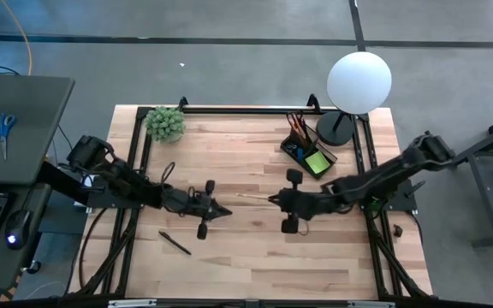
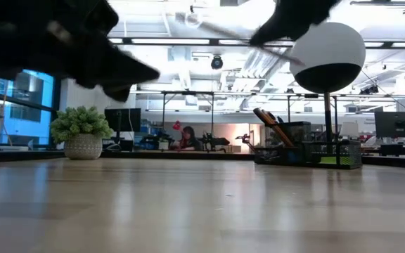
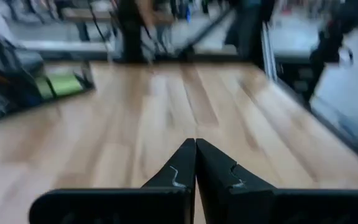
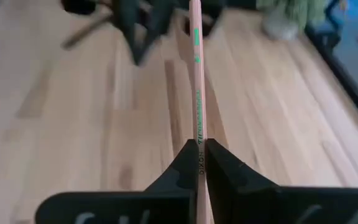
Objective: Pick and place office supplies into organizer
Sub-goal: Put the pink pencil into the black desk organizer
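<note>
1. While the right claw (image 4: 199, 163) pinches a wooden pencil (image 4: 196, 74) mid-desk, the left claw (image 1: 221, 210) hangs closed and empty just across from it, tips facing.
2. Organizer (image 1: 308, 151) sits at the far right of the desk (image 1: 246, 257), beside the lamp (image 1: 356, 85); pencils and a green pad are inside.
3. Black pen (image 1: 175, 243) lies near the left arm.
4. Potted plant (image 1: 165, 123) stands at the far left corner.

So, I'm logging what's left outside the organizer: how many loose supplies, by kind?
Wooden pencil, held in the right gripper: 1
Black pen, lying on the table: 1
Total: 2
</note>
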